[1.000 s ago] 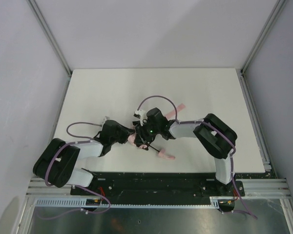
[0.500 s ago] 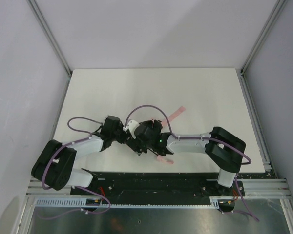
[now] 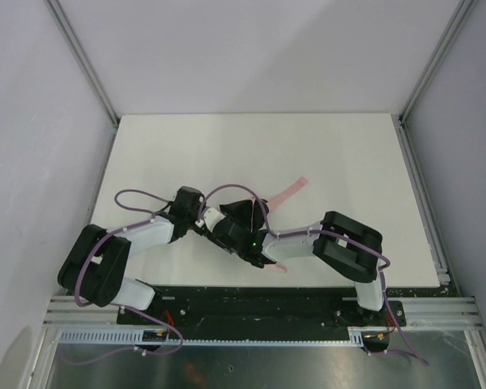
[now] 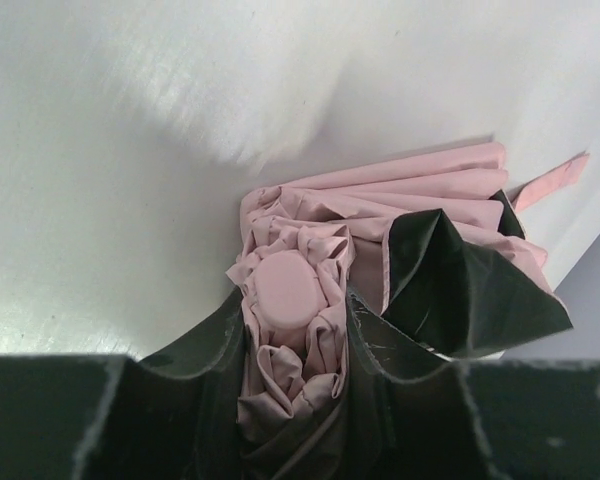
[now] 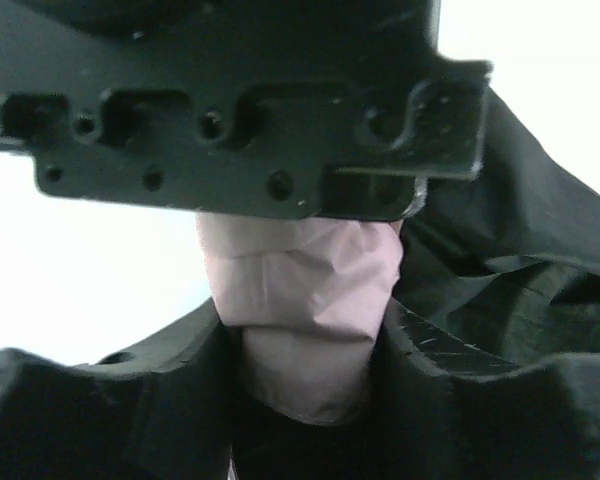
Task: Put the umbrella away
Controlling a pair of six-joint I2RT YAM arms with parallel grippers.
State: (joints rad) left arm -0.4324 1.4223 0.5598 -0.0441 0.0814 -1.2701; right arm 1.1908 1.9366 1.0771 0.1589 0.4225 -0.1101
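Observation:
The umbrella (image 4: pixel 283 285) is a pale pink folded bundle with black lining, lying on the white table. Its round pink cap and gathered fabric sit between my left gripper's (image 4: pixel 292 305) fingers, which are shut on it. My right gripper (image 5: pixel 305 320) faces the left one closely, and a pink fold of the umbrella (image 5: pixel 302 290) fills the gap between its fingers, touching both. From above, both grippers (image 3: pixel 201 215) (image 3: pixel 227 231) meet over the umbrella and hide most of it. Only its pink strap (image 3: pixel 290 192), a pink end (image 3: pixel 277 266) near the front edge and part of its black lining show.
The white table (image 3: pixel 324 154) is walled by grey panels left, right and behind. The two wrists and their purple cables (image 3: pixel 138 197) crowd together at the front centre. The right arm's elbow (image 3: pixel 352 243) rests low near the front edge.
The right gripper has turned almost on the spot, its fingers still around the pink fabric. The left gripper kept its hold and shifted slightly back.

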